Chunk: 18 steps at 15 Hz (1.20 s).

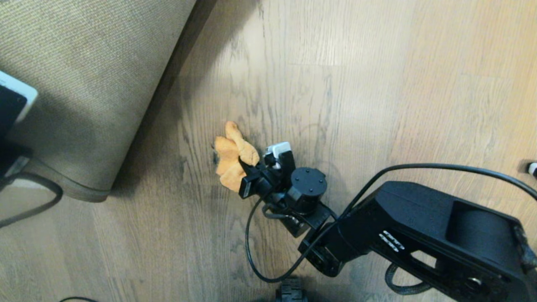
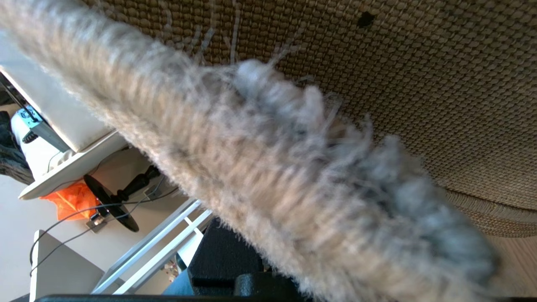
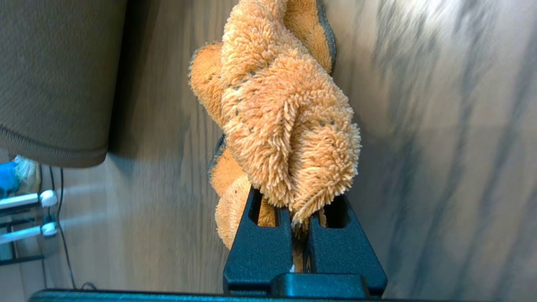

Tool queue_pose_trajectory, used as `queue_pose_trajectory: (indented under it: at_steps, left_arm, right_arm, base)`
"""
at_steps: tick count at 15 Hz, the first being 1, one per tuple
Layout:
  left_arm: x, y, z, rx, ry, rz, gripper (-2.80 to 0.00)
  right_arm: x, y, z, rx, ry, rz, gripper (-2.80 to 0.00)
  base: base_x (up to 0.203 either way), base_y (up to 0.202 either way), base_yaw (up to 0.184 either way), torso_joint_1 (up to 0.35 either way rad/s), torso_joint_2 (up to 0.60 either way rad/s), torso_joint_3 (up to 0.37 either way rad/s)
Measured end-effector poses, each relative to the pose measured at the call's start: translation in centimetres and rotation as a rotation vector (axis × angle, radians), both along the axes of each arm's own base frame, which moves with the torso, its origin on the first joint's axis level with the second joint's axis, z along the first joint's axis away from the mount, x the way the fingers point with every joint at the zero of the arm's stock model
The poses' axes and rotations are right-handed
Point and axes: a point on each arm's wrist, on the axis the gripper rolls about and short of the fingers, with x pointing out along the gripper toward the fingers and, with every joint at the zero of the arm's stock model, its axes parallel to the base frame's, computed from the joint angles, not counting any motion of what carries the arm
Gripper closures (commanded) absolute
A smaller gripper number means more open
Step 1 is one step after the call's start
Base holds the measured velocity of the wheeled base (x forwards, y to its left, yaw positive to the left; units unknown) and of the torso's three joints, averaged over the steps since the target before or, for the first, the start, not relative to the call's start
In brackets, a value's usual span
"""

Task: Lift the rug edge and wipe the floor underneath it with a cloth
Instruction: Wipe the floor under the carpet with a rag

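The rug [image 1: 84,75] is lifted at the upper left, its tan woven backing facing me above the brown floor [image 1: 377,105]. My left gripper [image 2: 260,268] is shut on the rug's edge; the grey pile [image 2: 251,159] fills the left wrist view and hides the fingertips. The left arm [image 1: 10,113] shows only at the head view's left border. My right gripper [image 1: 247,170] is shut on the orange cloth [image 1: 230,157], low over the floor just right of the raised rug. In the right wrist view the cloth [image 3: 277,109] bulges out of the shut gripper [image 3: 300,209], floor [image 3: 440,147] behind it.
The right arm's black body [image 1: 419,235] and its looping cable [image 1: 251,247] cover the lower right floor. A left-arm cable [image 1: 37,205] curves below the rug corner. White furniture [image 2: 63,167] and an orange bag [image 2: 71,201] show past the rug in the left wrist view.
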Motion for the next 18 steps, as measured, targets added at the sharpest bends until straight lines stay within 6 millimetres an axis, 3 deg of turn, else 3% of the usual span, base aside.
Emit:
queue_pose_trajectory:
  at_steps: [6,13,18]
  left_arm:
    - [0.0,0.0,0.0,-0.001,-0.001,-0.001,0.0]
    - [0.1,0.0,0.0,-0.001,0.0,-0.001,0.0]
    - [0.1,0.0,-0.1,-0.001,0.003,-0.001,0.0]
  right_arm:
    - [1.1,-1.6,1.5,0.022,-0.02,-0.039,0.0]
    - [3.9,-5.4,3.3,0.045,-0.049,-0.135,0.0]
    - [2.9,-4.9,3.4,0.042,-0.041,-0.121,0.0]
  base:
    - [0.0,0.0,0.0,0.0,0.0,0.0]
    - [0.0,0.0,0.0,0.0,0.0,0.0]
    - [0.0,0.0,0.0,0.0,0.0,0.0]
